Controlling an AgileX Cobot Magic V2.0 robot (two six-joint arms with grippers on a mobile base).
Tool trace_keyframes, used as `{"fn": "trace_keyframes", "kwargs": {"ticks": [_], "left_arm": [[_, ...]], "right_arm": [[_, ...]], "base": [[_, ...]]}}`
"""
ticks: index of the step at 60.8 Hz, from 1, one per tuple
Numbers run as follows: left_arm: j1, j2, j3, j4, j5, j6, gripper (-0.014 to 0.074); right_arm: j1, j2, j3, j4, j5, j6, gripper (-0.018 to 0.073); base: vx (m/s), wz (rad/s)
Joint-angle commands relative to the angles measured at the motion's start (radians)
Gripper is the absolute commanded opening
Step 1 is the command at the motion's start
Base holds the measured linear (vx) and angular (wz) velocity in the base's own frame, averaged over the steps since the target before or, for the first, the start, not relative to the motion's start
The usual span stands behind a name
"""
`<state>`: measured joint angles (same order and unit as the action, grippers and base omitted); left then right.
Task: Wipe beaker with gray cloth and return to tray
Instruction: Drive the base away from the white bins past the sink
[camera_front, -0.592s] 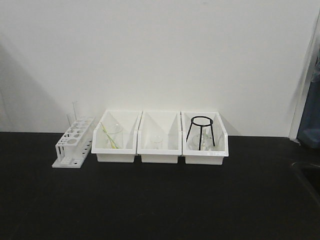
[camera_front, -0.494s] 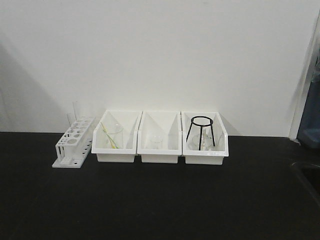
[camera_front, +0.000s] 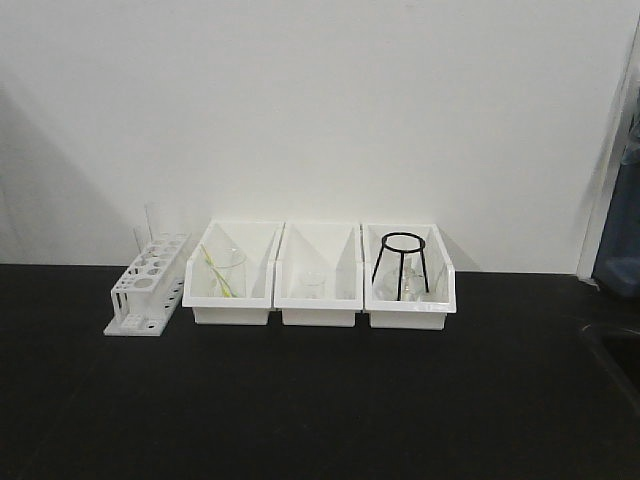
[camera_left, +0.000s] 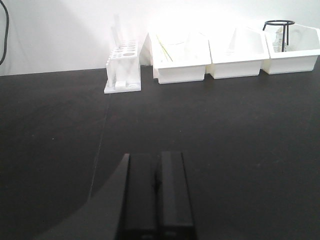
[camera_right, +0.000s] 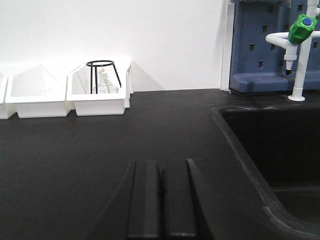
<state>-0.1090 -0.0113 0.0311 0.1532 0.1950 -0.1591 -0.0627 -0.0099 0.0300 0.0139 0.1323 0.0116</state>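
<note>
Stillness across the front view: the bench looks as it did half a second back, so work appears unstarted. The left gripper (camera_left: 156, 192) and right gripper (camera_right: 161, 195) each have fingers pressed together, holding nothing. The gray cloth appears in no view. Far side: the left bin (camera_front: 232, 313) holds a glass vessel (camera_front: 229, 270) with a yellowish rod, the middle bin (camera_front: 318, 315) a small glass (camera_front: 315, 285), the right bin (camera_front: 410, 318) a black tripod (camera_front: 402, 262) and glassware. A test-tube rack (camera_front: 145, 285) stands to their left.
</note>
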Motion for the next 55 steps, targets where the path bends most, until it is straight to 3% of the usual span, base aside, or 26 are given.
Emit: {"fn": "trace_keyframes", "kwargs": {"ticks": [1,28,55], "left_arm": [[0.002,-0.014,-0.007,-0.007,-0.081,-0.009,-0.0006],[0.002,-0.014,-0.007,-0.007,-0.081,-0.009,-0.0006],[0.002,-0.014,-0.007,-0.007,-0.081,-0.009,-0.0006]], "right_arm": [[-0.006,-0.004,0.015,-0.006,-0.083,-0.002,-0.0008],[-0.006,-0.004,0.015,-0.006,-0.083,-0.002,-0.0008],[-0.006,-0.004,0.015,-0.006,-0.083,-0.002,-0.0008]], "base": [[0.00,-0.01],[-0.12,-0.07],[-0.31,-0.35]]}}
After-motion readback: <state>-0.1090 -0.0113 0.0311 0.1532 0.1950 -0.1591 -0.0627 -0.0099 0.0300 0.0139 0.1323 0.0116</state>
